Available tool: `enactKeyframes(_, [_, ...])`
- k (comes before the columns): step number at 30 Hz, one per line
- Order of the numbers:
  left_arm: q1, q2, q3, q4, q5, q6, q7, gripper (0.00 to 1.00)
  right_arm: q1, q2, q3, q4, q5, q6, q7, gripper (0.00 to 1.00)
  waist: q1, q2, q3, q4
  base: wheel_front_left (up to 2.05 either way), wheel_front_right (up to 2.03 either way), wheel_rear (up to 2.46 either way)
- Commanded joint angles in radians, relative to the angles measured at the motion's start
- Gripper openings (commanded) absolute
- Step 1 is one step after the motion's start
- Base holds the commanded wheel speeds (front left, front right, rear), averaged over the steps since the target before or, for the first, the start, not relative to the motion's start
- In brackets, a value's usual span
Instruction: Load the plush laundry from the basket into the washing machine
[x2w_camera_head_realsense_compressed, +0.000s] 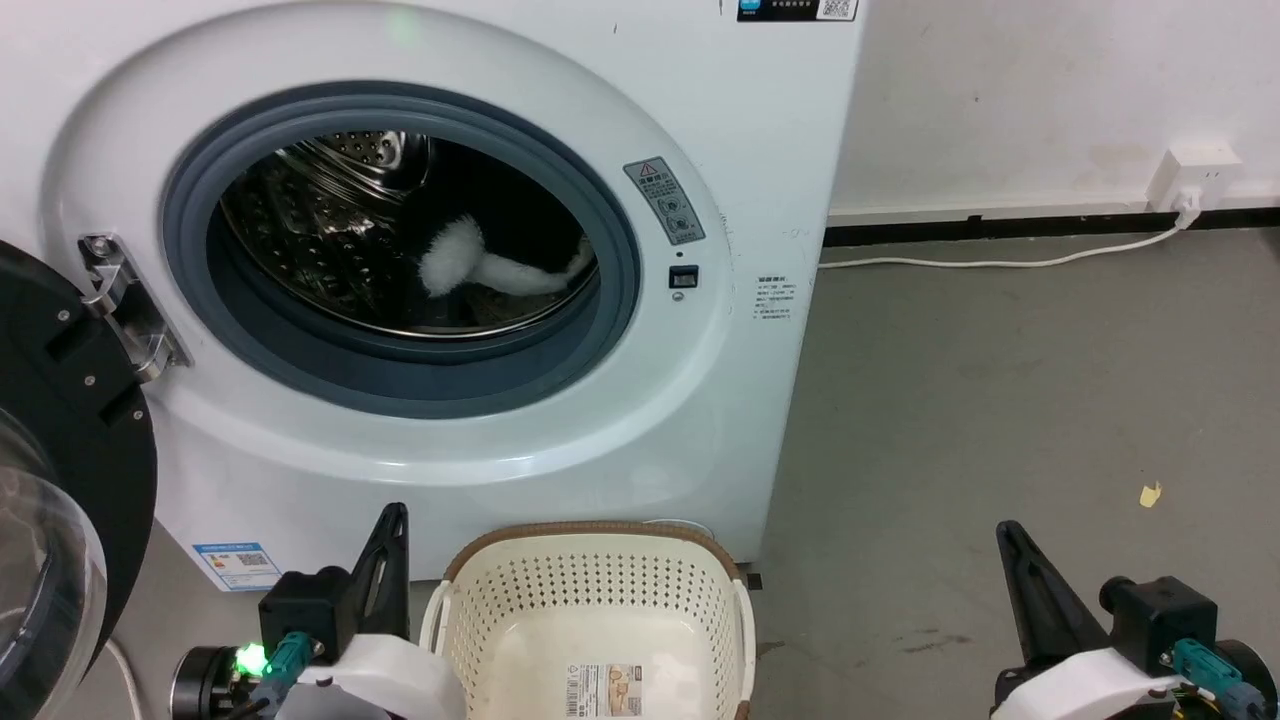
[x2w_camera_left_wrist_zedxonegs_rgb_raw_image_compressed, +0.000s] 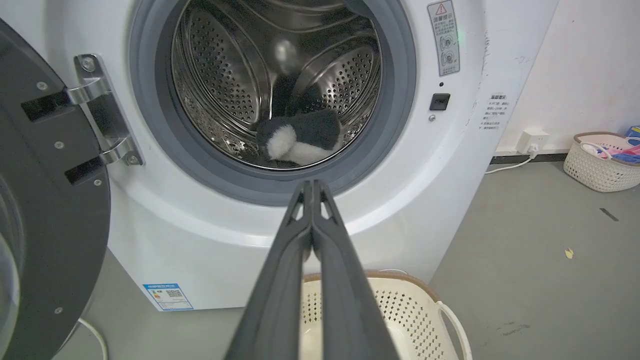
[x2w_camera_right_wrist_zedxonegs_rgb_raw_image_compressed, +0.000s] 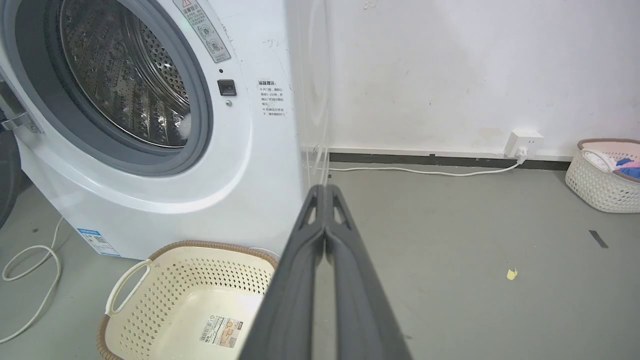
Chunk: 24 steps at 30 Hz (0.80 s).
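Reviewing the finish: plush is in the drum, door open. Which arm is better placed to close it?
Likely left: the door hangs open beside the left tool; the right tool sits far across, beyond the basket.

Cream basket (x2w_camera_head_realsense_compressed: 590, 590), white washing machine (x2w_camera_head_realsense_compressed: 640, 440)

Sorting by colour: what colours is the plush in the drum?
Plush: black with a white furry end; left wrist view.
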<state>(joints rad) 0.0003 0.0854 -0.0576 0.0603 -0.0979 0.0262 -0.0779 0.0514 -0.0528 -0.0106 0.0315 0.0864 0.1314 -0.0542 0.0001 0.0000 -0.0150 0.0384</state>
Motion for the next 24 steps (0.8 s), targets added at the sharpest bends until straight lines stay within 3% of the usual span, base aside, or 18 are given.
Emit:
enactKeyframes(1, [0.0,-0.002,0.005,-0.01,0.013,-0.006,0.011,0.0,-0.015,0.002,0.002,-0.007,-0.011,-0.001,0.003,0.0,-0.0001,0.0,0.001,-0.002,0.0,0.0,0.0])
enactKeyframes(24, [0.0,-0.023,0.039,-0.042,0.068,-0.019,0.054,0.0,-0.038,0.002,0.008,-0.023,-0.059,-0.001,0.036,0.0,-0.0001,0.0,0.01,-0.025,0.0,0.0,0.0])
